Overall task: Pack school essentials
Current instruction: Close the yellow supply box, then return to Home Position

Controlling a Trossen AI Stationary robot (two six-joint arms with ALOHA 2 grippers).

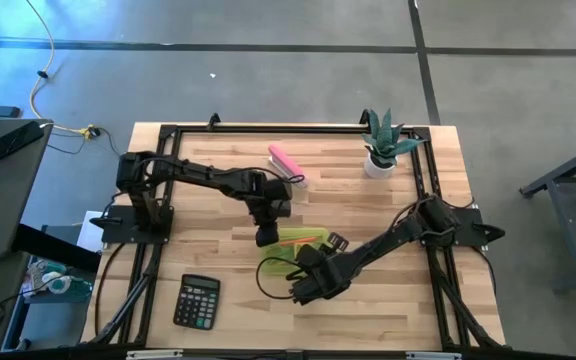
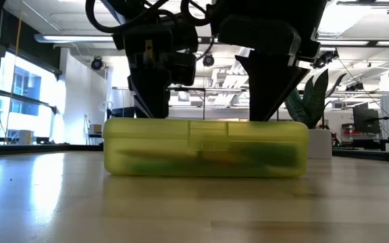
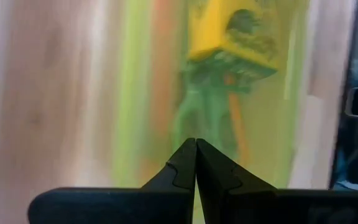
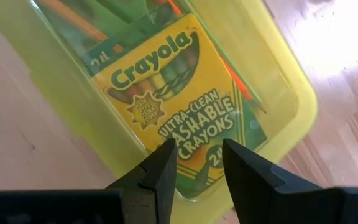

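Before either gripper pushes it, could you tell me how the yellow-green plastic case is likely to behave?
The yellow-green case sits low and flat on the table, so it would probably slide rather than tip. Its walls look rigid and glossy, perhaps slippery. The crayon box and pencils lie loose inside and may shift.

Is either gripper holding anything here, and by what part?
Nothing is held. Left gripper is shut on nothing above the yellow-green case; right gripper is open over the crayon box.
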